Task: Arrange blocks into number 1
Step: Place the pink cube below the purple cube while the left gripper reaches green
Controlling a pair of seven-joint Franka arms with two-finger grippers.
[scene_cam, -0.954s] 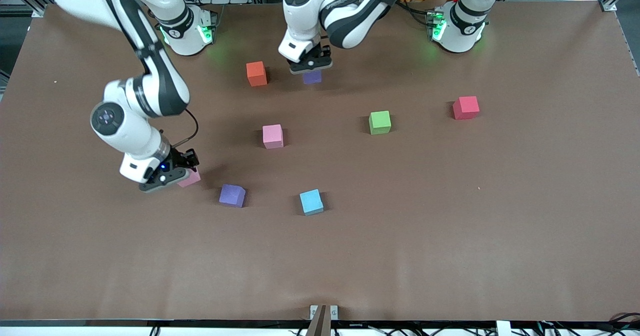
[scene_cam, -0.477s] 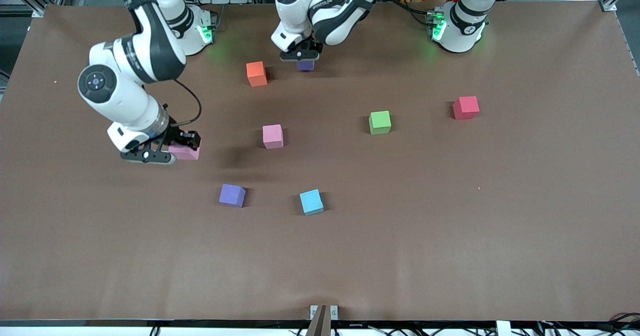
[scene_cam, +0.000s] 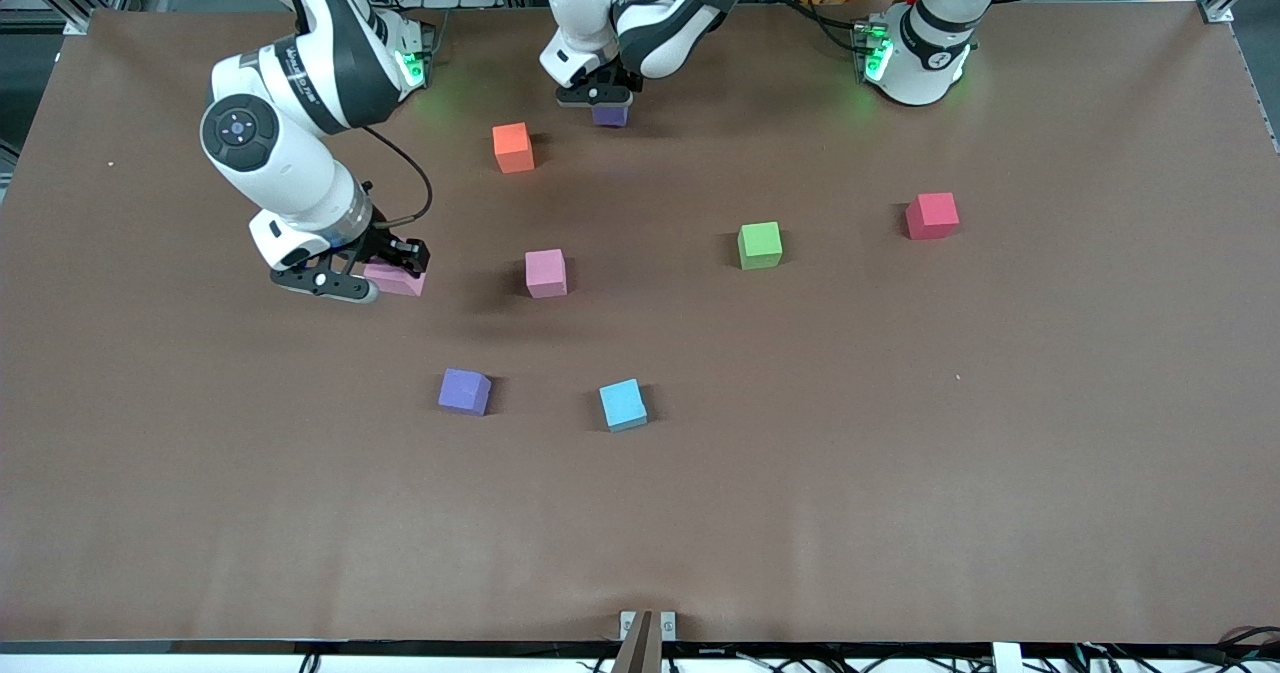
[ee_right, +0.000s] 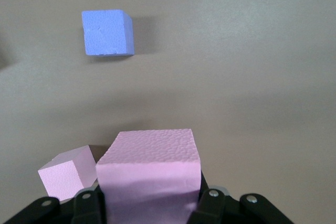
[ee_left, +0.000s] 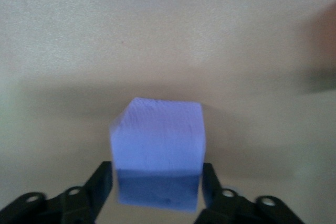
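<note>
Both arms have swung toward their bases. Right gripper [scene_cam: 392,275], clamped on a pink block [scene_cam: 398,280], carries it beside the other pink block [scene_cam: 546,273]; left gripper [scene_cam: 603,103] straddles a purple block [scene_cam: 610,115] near the orange block [scene_cam: 513,147], grip unclear, perhaps releasing.

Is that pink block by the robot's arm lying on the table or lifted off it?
Lifted. The right gripper is shut on the pink block, and the right wrist view shows the table well below it.

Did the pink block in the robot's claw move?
Yes. The right claw carried its pink block from beside the purple block farther from the front camera, to about level with the other pink block.
</note>
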